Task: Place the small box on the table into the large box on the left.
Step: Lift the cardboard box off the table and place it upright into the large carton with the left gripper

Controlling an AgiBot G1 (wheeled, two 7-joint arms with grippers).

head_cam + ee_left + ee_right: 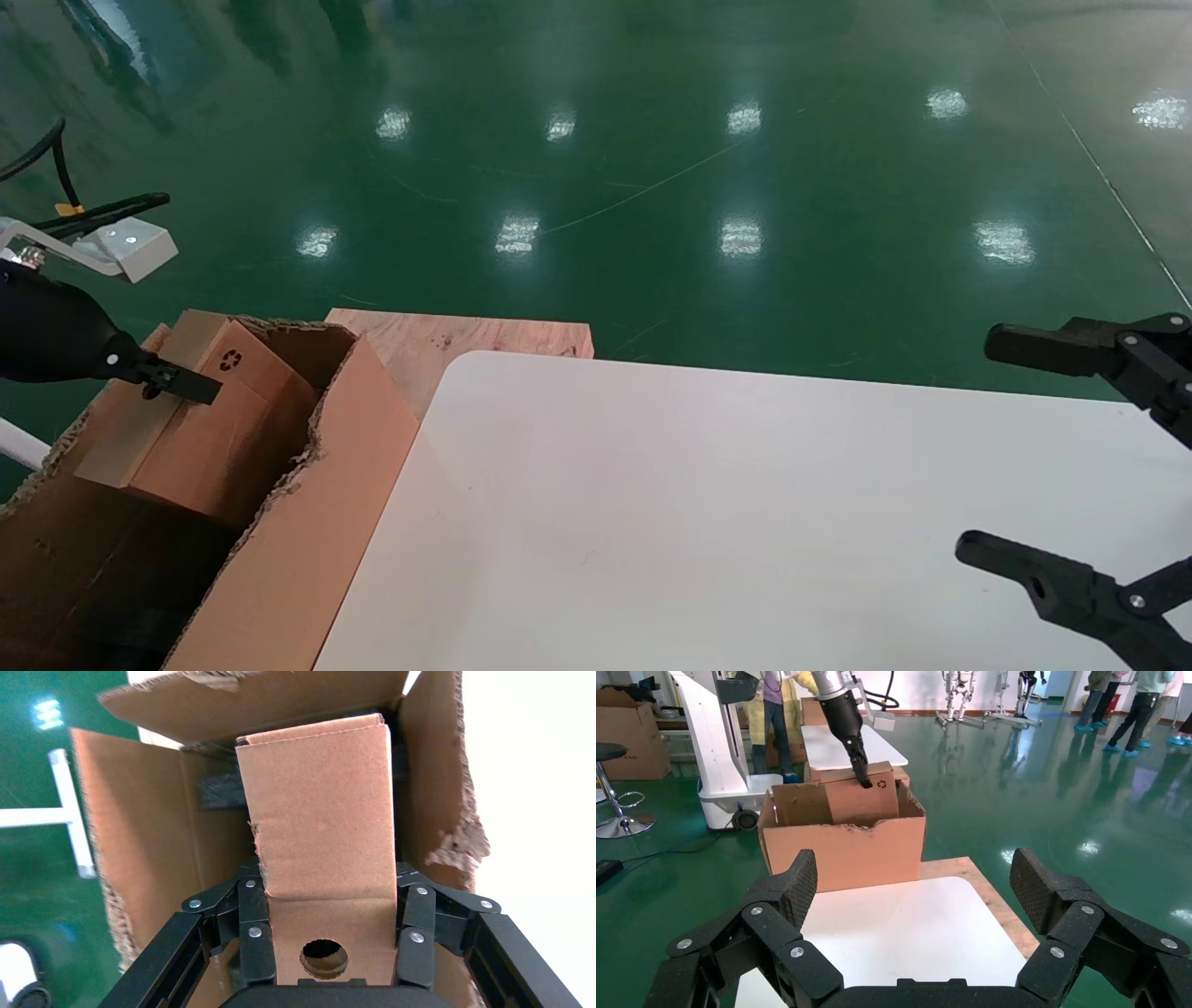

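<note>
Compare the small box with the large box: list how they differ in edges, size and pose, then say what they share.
1. The small box has clean, straight edges; the large box has a ragged, torn rim.
2. The small box is far smaller and sits partly inside the large box.
3. The small box is clamped by the left gripper; the large box stands free, open at the top.
Both are brown cardboard.

Beside the smooth, faintly glossy white table (745,522), the large box (317,522) is rough brown corrugated cardboard with ragged torn edges, the small box (214,419) inside it smoother matt tan card, the wooden board (466,337) behind shows bare grain, and the green floor (652,168) shines glossily.
</note>
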